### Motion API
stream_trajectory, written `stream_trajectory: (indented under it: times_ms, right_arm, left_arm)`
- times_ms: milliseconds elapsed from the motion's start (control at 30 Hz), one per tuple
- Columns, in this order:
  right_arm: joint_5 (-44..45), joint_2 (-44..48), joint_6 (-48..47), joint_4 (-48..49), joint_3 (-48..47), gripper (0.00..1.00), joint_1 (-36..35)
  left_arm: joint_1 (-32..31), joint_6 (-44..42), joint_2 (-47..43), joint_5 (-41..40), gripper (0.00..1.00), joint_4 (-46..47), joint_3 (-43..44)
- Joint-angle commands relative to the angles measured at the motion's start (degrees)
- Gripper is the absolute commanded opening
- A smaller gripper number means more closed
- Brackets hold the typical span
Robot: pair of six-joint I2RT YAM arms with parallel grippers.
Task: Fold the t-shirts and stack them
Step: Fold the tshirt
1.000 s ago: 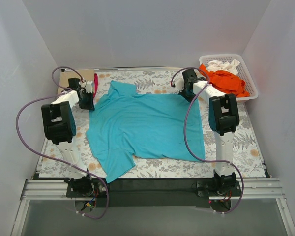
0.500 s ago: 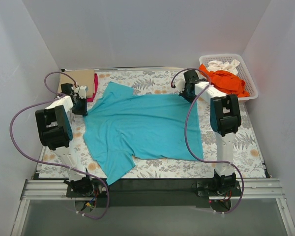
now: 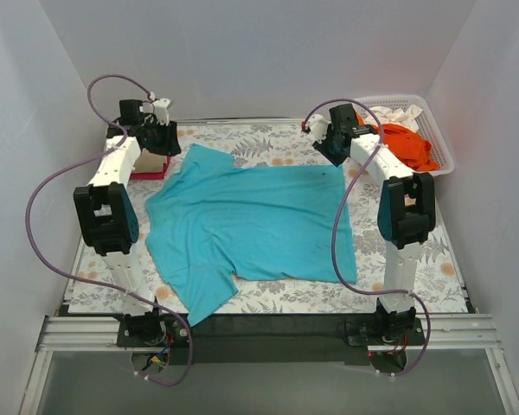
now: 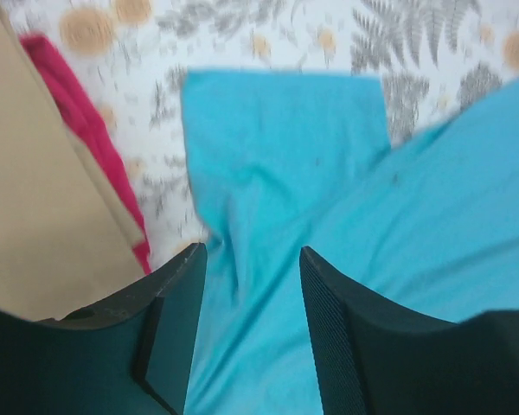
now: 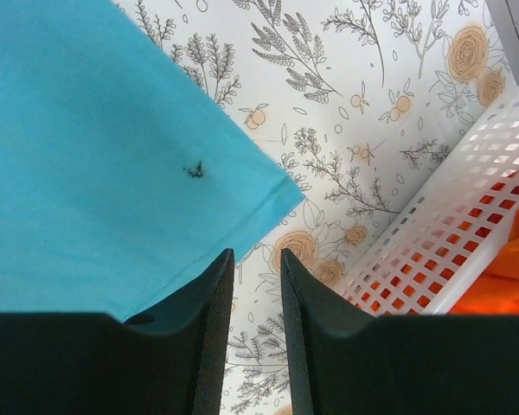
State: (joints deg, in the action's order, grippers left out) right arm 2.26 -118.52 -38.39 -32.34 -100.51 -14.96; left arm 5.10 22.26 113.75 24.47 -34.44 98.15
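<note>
A turquoise t-shirt (image 3: 255, 225) lies spread flat on the floral cloth, one sleeve toward the back left, one toward the front. My left gripper (image 3: 166, 141) hangs open and empty above the back sleeve (image 4: 281, 130), its fingers (image 4: 177, 303) apart. My right gripper (image 3: 323, 145) hovers over the shirt's back right corner (image 5: 112, 147), jaws a little apart with nothing between them. A tan shirt (image 4: 35, 207) lies on a magenta-red shirt (image 4: 73, 108) at the back left (image 3: 145, 162). An orange shirt (image 3: 406, 143) and a white shirt (image 3: 394, 113) lie in the basket.
The white lattice basket (image 3: 443, 154) stands at the back right, its wall close to my right gripper (image 5: 441, 233). White walls close in the left, back and right sides. The floral table cloth (image 3: 432, 259) shows around the shirt.
Both grippers have risen and moved toward the back, off the turquoise shirt's edges. The left one went from the shirt's left side to beside the tan stack. The shirt lies flatter.
</note>
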Motion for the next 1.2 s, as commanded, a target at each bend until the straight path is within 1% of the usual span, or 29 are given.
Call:
stream_trajectory:
  times_ms: [0, 33, 133, 200, 267, 367, 400, 467, 500, 567, 667, 700, 900, 1000, 1100, 1133, 1167]
  right_arm:
    - [0.9, -1.6, 1.7, 0.1, -2.7, 0.30, 0.5]
    - [1.2, -2.6, 1.7, 0.2, -3.3, 0.31, 0.6]
    - [1.7, -4.3, 2.3, 0.3, -5.0, 0.35, 1.2]
    - [2.3, -5.8, 2.4, 0.3, -6.5, 0.37, 1.6]
    - [4.0, -7.6, 2.6, 0.8, -7.2, 0.38, 1.6]
    - [6.0, -10.0, 3.4, 1.7, -7.9, 0.47, 2.2]
    - [6.3, -10.5, 3.7, 2.0, -8.6, 0.56, 2.7]
    - [7.3, -11.6, 4.4, 2.6, -8.8, 0.60, 3.0]
    - [7.4, -12.0, 4.4, 3.1, -8.9, 0.68, 3.4]
    - [7.2, -13.2, 4.6, 3.2, -9.4, 0.68, 3.8]
    - [5.9, -14.2, 4.3, 3.1, -9.0, 0.62, 4.2]
    - [5.5, -14.3, 4.0, 3.1, -8.7, 0.56, 4.3]
    - [2.0, -14.8, 3.2, 1.5, -7.7, 0.42, 4.3]
    - [1.8, -15.2, 2.9, 1.2, -6.9, 0.38, 4.3]
    - [1.9, -16.2, 2.6, 0.8, -7.7, 0.30, 4.3]
    - [1.9, -16.8, 2.4, 0.6, -8.0, 0.27, 4.3]
    - [2.0, -17.1, 2.3, 0.6, -8.3, 0.19, 4.3]
  left_arm:
    - [-0.2, 5.1, 7.2, -2.1, 0.46, 2.2, 6.9]
    - [-0.4, 5.3, 10.8, -2.8, 0.47, 2.3, 10.4]
    - [-1.2, 5.2, 15.0, -4.7, 0.49, 3.0, 16.0]
    - [-1.8, 5.2, 18.0, -5.0, 0.50, 4.2, 17.4]
    - [-2.3, 5.5, 19.3, -6.4, 0.55, 6.5, 18.0]
    - [-2.9, 6.4, 21.4, -6.6, 0.56, 8.0, 19.2]
    - [-3.3, 6.6, 21.9, -6.5, 0.57, 8.7, 19.5]
    - [-3.7, 7.0, 22.9, -6.3, 0.58, 9.1, 20.1]
    - [-4.1, 7.4, 23.2, -6.6, 0.58, 10.0, 20.2]
    - [-4.4, 7.5, 23.9, -7.3, 0.59, 11.3, 20.1]
    - [-4.3, 7.7, 25.4, -7.9, 0.60, 12.4, 20.2]
    - [-6.4, 7.4, 25.8, -8.6, 0.61, 12.5, 20.6]
    - [-7.5, 6.3, 29.1, -10.6, 0.61, 12.6, 22.2]
    - [-7.9, 5.6, 30.0, -11.7, 0.59, 12.6, 21.8]
    - [-8.3, 4.3, 31.3, -13.1, 0.54, 12.6, 22.2]
    - [-8.3, 4.1, 31.7, -13.5, 0.52, 12.5, 22.4]
    - [-8.3, 3.7, 32.0, -13.6, 0.48, 12.4, 23.0]
